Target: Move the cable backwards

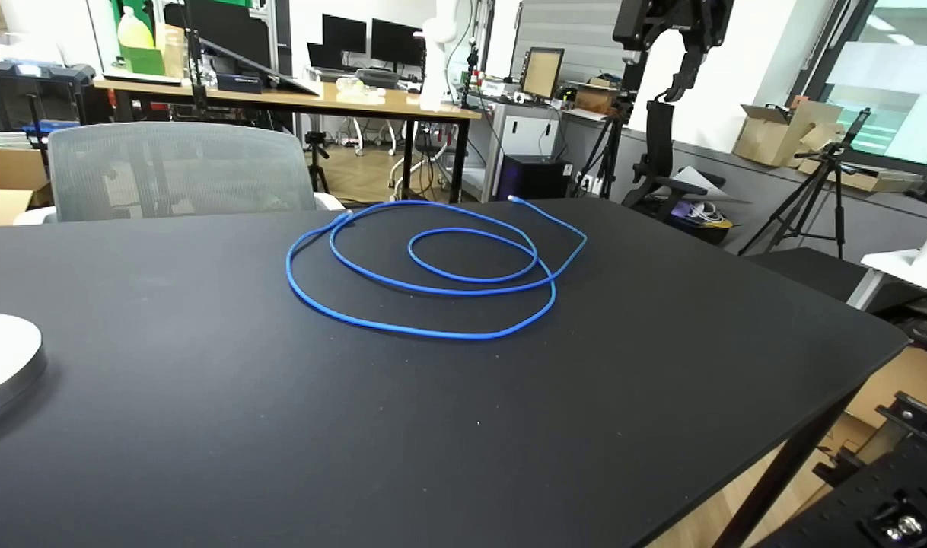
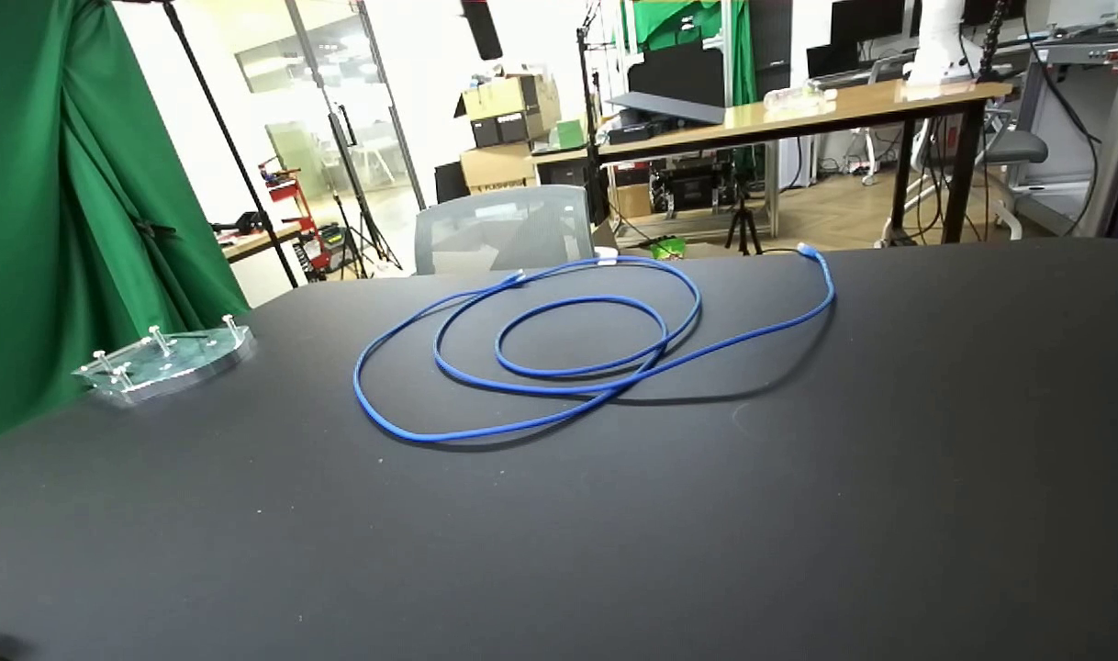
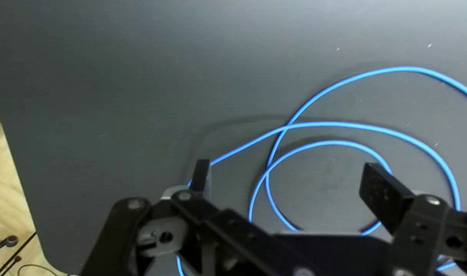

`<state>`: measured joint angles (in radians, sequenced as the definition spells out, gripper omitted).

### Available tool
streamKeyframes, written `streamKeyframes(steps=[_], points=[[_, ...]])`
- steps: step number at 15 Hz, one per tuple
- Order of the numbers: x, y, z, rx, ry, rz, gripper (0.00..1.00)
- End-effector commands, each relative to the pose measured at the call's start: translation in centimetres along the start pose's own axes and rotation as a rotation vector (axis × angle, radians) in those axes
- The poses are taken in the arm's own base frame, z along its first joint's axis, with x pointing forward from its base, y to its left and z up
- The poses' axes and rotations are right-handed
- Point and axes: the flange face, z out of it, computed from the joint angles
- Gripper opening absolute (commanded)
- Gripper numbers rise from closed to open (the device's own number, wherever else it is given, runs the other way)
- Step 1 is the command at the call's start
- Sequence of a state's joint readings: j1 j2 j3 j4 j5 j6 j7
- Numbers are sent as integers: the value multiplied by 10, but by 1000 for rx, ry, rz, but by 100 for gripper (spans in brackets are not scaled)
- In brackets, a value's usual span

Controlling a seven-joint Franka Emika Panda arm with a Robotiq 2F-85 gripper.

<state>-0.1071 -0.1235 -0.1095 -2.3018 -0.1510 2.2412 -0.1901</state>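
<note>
Well below the hand (image 3: 289,180), the cable (image 3: 333,143)

My end effector (image 3: 288,182) looks matt, its screws (image 3: 433,200) shiny metal. The worktop (image 1: 395,426) is smooth and matt, the cable (image 3: 331,143) smooth plastic with a slight sheen. I see mesh on the chair (image 1: 182,167), cloth in the curtain (image 2: 63,184), glossy clear plastic in the plate (image 2: 181,362), wood grain on the floor (image 3: 7,184).
</note>
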Motion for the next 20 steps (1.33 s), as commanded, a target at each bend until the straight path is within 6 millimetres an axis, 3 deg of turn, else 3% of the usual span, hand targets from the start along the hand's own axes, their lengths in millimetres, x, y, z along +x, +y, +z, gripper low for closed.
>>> streamKeyframes(steps=[1, 2, 5, 8, 15, 20], points=[[51, 27, 10, 8, 28, 74, 100], [24, 13, 8, -2, 24, 32, 100], [46, 23, 17, 4, 23, 51, 100], [49, 24, 21, 2, -18, 48, 100], [115, 45, 60, 155, -54, 105, 100], [166, 71, 96, 102, -104, 124, 100]])
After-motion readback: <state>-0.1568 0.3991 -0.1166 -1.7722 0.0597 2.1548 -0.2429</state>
